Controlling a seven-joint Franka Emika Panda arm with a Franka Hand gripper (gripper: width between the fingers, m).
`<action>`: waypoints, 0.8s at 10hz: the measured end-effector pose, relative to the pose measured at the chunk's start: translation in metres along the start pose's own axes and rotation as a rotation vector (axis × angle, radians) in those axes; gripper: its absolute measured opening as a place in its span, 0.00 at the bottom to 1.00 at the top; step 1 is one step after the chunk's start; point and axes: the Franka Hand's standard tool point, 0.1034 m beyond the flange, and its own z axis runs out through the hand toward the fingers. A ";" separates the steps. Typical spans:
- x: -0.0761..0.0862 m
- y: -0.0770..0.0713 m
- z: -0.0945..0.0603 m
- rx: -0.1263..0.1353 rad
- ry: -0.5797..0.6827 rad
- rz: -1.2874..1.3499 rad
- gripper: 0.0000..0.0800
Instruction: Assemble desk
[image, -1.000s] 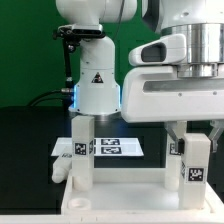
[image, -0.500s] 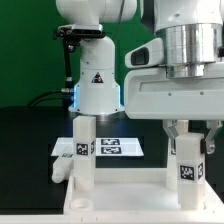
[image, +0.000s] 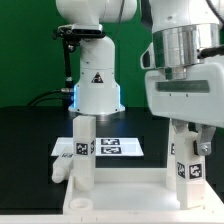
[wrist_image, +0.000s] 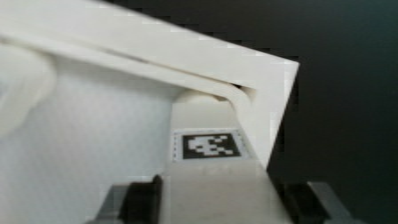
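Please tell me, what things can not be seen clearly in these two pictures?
- Held leg, lower end and socket: exterior view, hidden behind the tabletop rim; wrist view, covered by the leg itself.
- Tabletop front: cut off by the exterior view's lower edge.
- Marker board: partly hidden behind the other leg, exterior view.
- Gripper: mostly cut off by the wrist view's edge.
- Leg tags: too small or blurred to read.

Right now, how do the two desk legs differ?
The leg on the exterior view's left stands free, with nothing gripping it; the leg on the exterior view's right is clamped in the gripper. The first leg's tag sits about mid-height; the second's sits lower. Both are white square bars, upright at corners of the tabletop.
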 end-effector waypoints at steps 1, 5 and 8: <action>0.000 0.000 0.000 0.000 0.002 -0.052 0.44; -0.001 0.002 0.002 -0.006 0.000 -0.303 0.80; -0.001 0.002 0.002 -0.006 0.000 -0.303 0.81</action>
